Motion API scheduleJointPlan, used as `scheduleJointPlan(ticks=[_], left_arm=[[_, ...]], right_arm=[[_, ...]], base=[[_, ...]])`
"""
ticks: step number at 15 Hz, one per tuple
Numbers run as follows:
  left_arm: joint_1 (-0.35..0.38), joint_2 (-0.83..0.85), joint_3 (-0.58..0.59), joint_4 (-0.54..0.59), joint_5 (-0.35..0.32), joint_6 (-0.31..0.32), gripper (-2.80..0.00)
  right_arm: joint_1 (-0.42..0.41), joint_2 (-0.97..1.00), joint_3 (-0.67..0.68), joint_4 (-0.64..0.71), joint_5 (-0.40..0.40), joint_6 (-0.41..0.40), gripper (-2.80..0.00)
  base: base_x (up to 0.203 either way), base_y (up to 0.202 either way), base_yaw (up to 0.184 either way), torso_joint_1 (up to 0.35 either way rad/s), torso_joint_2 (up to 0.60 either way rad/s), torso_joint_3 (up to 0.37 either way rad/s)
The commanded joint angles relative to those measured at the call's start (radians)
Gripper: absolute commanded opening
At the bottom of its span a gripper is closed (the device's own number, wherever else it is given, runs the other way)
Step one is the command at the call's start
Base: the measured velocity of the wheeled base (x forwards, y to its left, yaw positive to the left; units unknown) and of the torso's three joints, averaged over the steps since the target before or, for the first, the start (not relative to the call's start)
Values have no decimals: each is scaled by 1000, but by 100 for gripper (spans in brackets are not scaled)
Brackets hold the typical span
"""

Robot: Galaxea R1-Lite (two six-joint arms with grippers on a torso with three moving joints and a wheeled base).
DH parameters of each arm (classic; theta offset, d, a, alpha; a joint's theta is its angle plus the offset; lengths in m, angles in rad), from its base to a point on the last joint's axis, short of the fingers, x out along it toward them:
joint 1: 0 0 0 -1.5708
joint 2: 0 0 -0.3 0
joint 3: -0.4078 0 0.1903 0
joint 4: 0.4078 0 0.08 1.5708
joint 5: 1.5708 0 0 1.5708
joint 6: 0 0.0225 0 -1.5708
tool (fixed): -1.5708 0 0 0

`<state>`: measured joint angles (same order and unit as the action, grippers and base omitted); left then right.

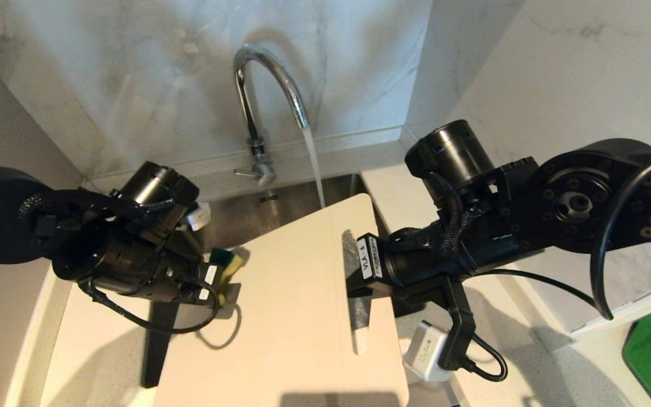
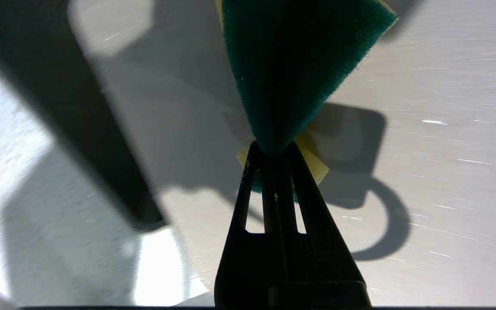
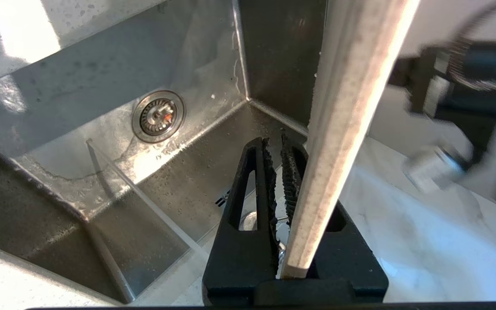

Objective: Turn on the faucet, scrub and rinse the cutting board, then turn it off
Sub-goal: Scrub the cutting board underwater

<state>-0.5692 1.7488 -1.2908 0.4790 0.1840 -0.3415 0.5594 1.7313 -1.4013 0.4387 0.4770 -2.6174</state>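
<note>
Sink (image 3: 114,181): stainless steel basin, set into a pale speckled counter (image 1: 99,339). Round strainer drain (image 3: 158,116) in the floor of it; wet streaks and droplets around the drain and along the walls. No dishes visible inside from the right wrist view.

Faucet (image 1: 263,85): chrome gooseneck at the back of the sink, against a marbled wall. Water runs in a thin stream from the spout and lands near the far edge of the cutting board. Small side lever at its base points toward the robot's left.

Cutting board (image 1: 297,305): cream-white, rounded corners, long handle slot near its right edge. It sits above the sink, tilted, the far end under the stream. Surface looks plain, faint scratches showing in the left wrist view.

Right gripper (image 1: 359,271): at the board's right edge by the slot. Fingers nearly closed, pinching the board's edge between them; the board's thin side runs up past the jaws in the right wrist view.

Left gripper (image 2: 274,150): at the board's left edge, fingers clamped tight on a sponge (image 1: 228,263), green scouring face over yellow foam. Whether the sponge touches the board, cannot tell.
</note>
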Motion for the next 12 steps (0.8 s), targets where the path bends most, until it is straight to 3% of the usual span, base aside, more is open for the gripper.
scheduleJointPlan(ticks=[1, 7, 9, 12], left_arm=[[80, 23, 65, -31, -2, 13, -280], [262, 0, 269, -199, -58, 129, -280], [306, -44, 272, -217, -64, 149, -280], [300, -140, 214, -237, -84, 149, -280]], right_arm=[[1, -1, 1, 2, 5, -15, -280], [1, -2, 7, 0, 8, -15, -280], [1, -1, 8, -2, 8, -13, -280], [1, -1, 10, -5, 8, -15, -280]], base=[[0, 0, 0, 0, 0, 0], [0, 0, 0, 0, 0, 0], [0, 0, 0, 0, 0, 0], [0, 0, 0, 0, 0, 0]])
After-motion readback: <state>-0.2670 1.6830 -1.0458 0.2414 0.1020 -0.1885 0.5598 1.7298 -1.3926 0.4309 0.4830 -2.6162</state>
